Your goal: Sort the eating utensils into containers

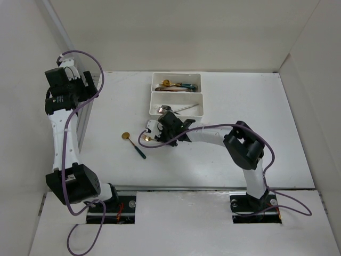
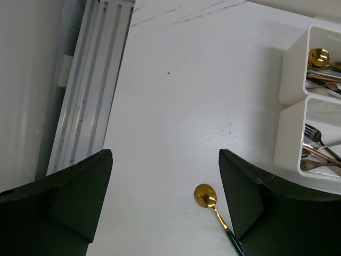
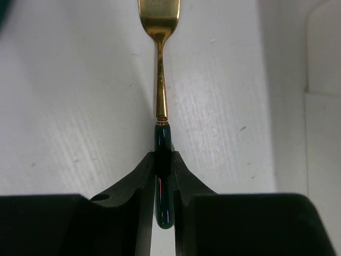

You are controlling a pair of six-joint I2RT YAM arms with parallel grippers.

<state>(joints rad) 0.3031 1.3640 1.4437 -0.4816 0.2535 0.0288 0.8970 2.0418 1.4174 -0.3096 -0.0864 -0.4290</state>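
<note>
On my white tabletop (image 1: 240, 96), two shallow white plastic trays (image 1: 201, 104) sit touching near the far edge, with utensils inside. My left gripper (image 2: 165, 154) hangs with its jaws apart, holding nothing. My right gripper (image 3: 164, 160), mid-tabletop, is clamped on a gold utensil with a dark green handle (image 3: 160, 80). A gold green-handled spoon (image 2: 205, 196) lies nearby.

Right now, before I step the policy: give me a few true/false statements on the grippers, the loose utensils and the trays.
1. The right gripper is shut on the dark green handle of a gold utensil. True.
2. The left gripper holds a spoon. False: it is open and empty.
3. A gold spoon lies on the table, outside both trays. True.
4. Both trays are empty. False: the far tray and near tray each hold utensils.
</note>
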